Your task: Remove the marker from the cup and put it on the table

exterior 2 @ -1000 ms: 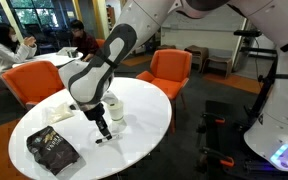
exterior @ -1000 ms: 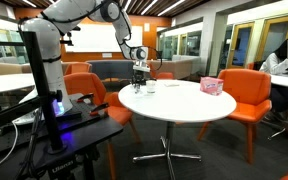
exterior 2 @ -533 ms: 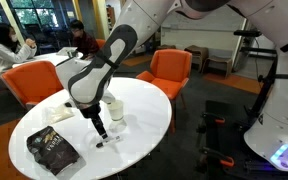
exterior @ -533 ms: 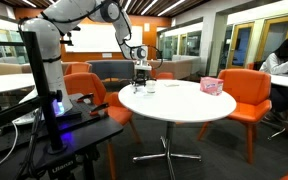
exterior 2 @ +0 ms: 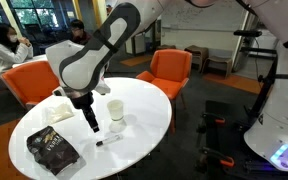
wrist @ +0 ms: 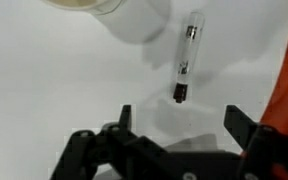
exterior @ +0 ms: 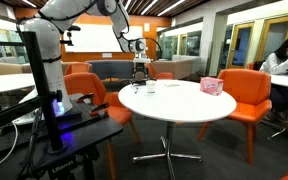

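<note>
The white tabletop (exterior 2: 149, 100) stood among orange chairs (exterior 2: 170, 68). The marker (wrist: 185, 65) lay on it just beside the cup (exterior 2: 115, 110). The tool (wrist: 179, 114), spread wide and empty, had lifted clear since before.

Orange chairs (exterior: 246, 92) standing about, glass partitions (exterior: 246, 42) lining the back, possibly grey carpet (exterior: 214, 160) covering the floor.
</note>
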Controlling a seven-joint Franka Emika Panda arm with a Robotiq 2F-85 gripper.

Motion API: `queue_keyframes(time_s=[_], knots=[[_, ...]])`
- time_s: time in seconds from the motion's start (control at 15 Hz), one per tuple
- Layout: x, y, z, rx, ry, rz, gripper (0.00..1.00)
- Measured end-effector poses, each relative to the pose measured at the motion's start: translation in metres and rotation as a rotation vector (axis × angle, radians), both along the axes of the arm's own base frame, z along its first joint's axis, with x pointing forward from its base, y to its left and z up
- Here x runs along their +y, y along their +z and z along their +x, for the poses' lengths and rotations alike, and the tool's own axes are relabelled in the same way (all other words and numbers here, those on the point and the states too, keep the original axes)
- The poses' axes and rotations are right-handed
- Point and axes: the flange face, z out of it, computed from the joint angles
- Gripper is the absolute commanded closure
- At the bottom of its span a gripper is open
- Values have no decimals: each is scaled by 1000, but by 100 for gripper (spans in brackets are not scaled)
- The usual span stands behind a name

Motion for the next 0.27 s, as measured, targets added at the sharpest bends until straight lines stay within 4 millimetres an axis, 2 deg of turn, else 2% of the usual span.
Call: queue_keyframes(time_s=[0.27], knots=[[1,32,-11,-24,10,-8,0]])
